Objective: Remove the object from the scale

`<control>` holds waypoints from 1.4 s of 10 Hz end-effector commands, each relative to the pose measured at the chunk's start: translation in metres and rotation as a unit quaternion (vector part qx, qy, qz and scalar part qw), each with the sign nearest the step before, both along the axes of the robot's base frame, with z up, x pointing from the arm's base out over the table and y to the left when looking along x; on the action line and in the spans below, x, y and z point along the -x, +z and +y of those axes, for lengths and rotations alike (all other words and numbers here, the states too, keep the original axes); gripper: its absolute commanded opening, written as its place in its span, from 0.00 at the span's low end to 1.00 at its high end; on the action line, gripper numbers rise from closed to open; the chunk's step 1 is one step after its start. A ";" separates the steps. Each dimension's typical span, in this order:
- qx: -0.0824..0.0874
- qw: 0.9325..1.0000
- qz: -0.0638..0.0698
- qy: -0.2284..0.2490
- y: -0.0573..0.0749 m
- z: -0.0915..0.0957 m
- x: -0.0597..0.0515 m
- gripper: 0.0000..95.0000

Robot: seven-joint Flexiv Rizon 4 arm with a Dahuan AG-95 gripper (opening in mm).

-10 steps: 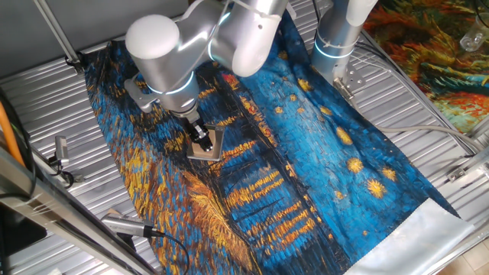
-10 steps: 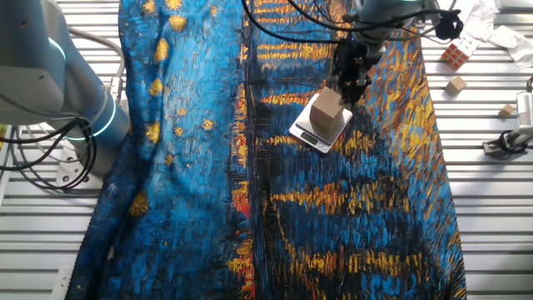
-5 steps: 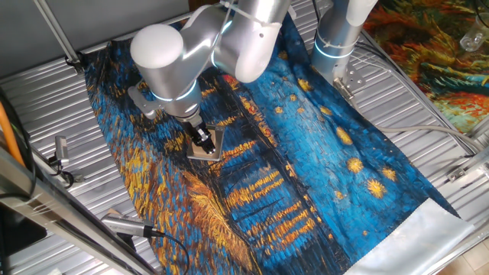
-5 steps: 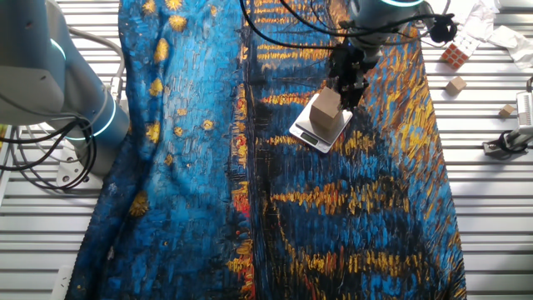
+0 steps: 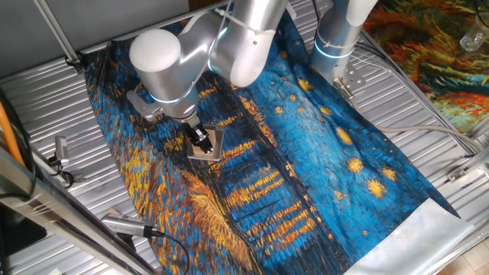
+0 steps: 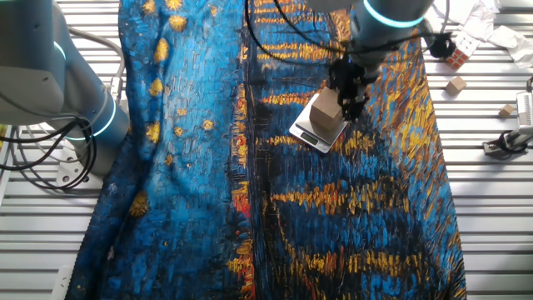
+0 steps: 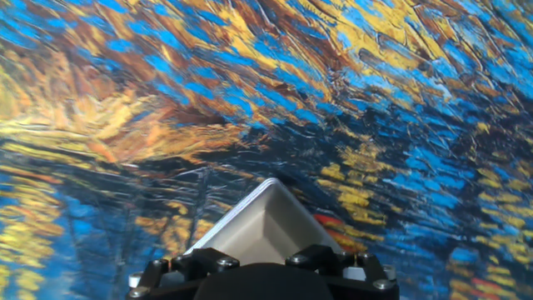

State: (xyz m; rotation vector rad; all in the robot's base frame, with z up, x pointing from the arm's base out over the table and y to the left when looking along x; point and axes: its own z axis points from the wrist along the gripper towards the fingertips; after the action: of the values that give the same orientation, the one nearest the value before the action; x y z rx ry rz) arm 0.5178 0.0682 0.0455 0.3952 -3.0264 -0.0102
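The tan block (image 6: 326, 112) stands on the grey scale plate (image 6: 310, 135), which lies on the blue-and-yellow painted cloth. In one fixed view the scale (image 5: 215, 148) shows under the hand and the block is mostly hidden by the fingers. My gripper (image 6: 347, 98) is low over the block's right side, with dark fingers reaching down beside it; it looks open and holds nothing. In the hand view a corner of the grey plate (image 7: 268, 218) shows just ahead of the hand; the block and the fingertips are hidden there.
The painted cloth (image 6: 208, 167) covers the slatted metal table. A second arm's base (image 6: 92, 117) stands at the left. Small cubes (image 6: 455, 84) and a Rubik's cube (image 6: 454, 55) lie at the right on bare slats. Metal clamps (image 5: 61, 153) stand at the table's edge.
The arm has shifted and my gripper has come down closer onto the block's right side. The block and the scale have not moved.
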 end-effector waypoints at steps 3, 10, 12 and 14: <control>0.001 1.000 -0.010 -0.004 -0.006 -0.002 0.003 0.80; 0.031 0.992 -0.037 -0.118 -0.005 -0.003 0.001 1.00; 0.049 0.989 -0.036 -0.132 -0.005 -0.003 0.001 1.00; 0.051 0.988 -0.032 -0.143 -0.005 -0.003 0.001 1.00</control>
State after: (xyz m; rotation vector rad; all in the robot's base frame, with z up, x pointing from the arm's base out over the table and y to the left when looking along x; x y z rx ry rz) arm 0.5163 0.0654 0.0398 -0.0546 -3.1039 0.1461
